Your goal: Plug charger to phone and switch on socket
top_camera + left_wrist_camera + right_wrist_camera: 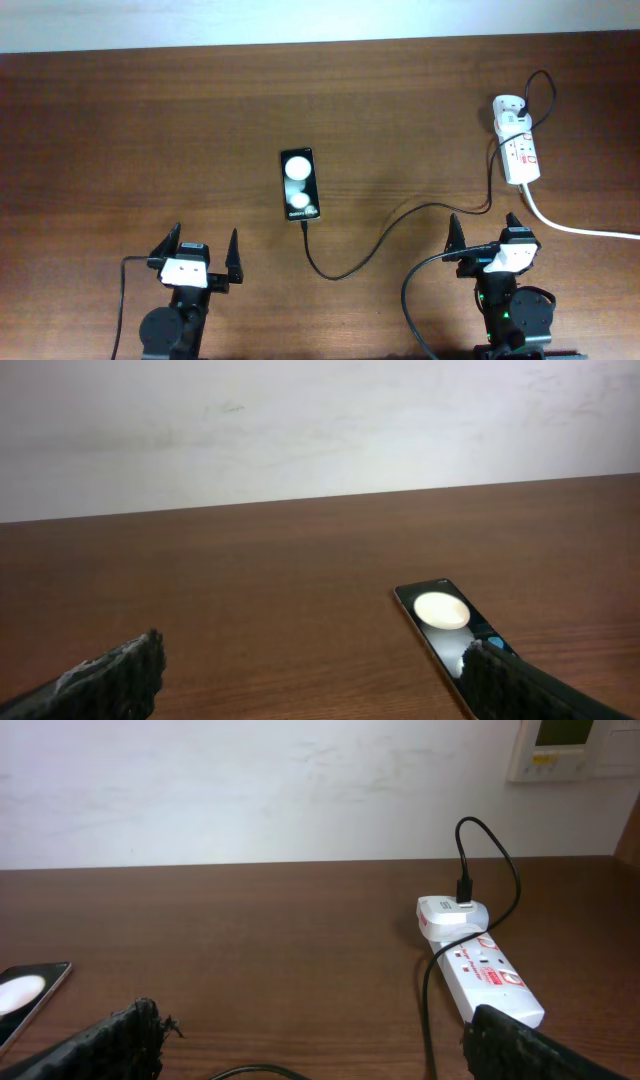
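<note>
The phone [300, 184] lies flat mid-table, its screen reflecting two round light spots; it also shows in the left wrist view [440, 615] and at the right wrist view's left edge [25, 995]. The charger cable [385, 235] runs from the phone's near end in a curve to the white adapter [508, 108] on the socket [520, 155], also in the right wrist view [485, 975]. Its plug tip sits at the phone's bottom edge; I cannot tell if it is inserted. My left gripper [200, 247] [315, 680] is open and empty, near-left of the phone. My right gripper [487, 232] [315, 1040] is open and empty, near the socket.
A thick white power cord [580, 228] leaves the socket toward the right edge. A pale wall [250, 790] rises behind the table's far edge, with a white wall panel [560, 745] at top right. Each arm's own black cable loops by its base.
</note>
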